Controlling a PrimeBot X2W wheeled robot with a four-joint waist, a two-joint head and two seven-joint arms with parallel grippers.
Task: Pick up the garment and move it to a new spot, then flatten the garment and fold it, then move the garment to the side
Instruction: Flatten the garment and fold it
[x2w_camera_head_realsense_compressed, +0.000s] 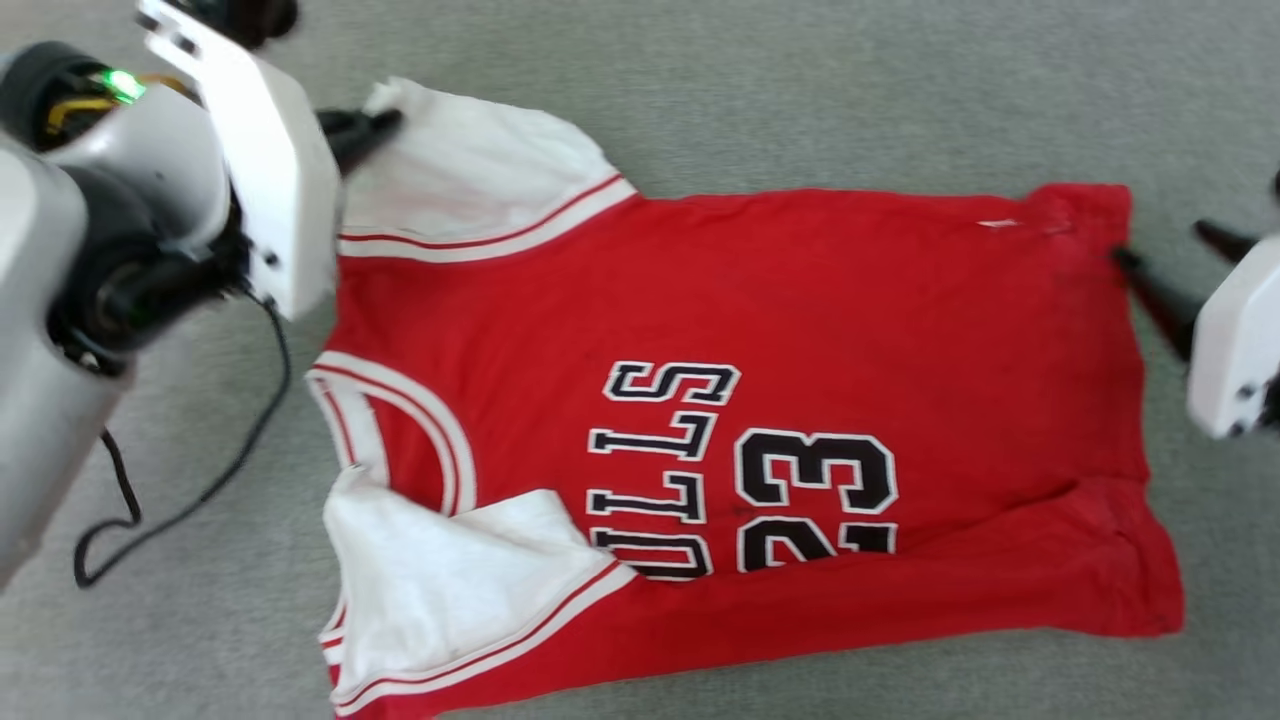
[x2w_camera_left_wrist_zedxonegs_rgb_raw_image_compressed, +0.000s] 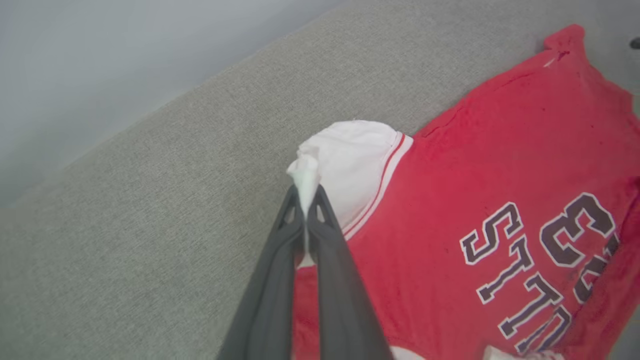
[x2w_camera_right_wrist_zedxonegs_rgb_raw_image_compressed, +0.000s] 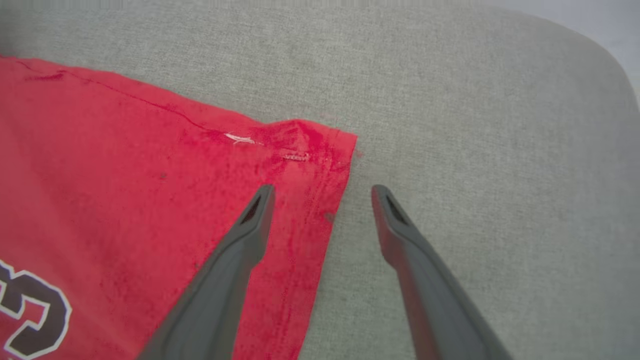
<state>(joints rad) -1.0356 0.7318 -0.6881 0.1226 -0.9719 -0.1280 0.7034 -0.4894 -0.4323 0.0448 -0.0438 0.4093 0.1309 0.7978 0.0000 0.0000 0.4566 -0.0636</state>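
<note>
Red garment (x2w_camera_head_realsense_compressed: 850, 300), white sleeves (x2w_camera_head_realsense_compressed: 470, 160), grey surface (x2w_camera_head_realsense_compressed: 800, 80)

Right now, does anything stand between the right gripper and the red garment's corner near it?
Nothing visible does. The right gripper is open and straddles the hem edge of the garment: one finger over the red cloth, the other over the grey surface. I see no other object at that corner.

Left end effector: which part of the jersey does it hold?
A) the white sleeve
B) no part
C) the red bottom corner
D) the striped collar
A: the left end effector is shut on a bunched tip of the white sleeve of the red jersey.
</note>
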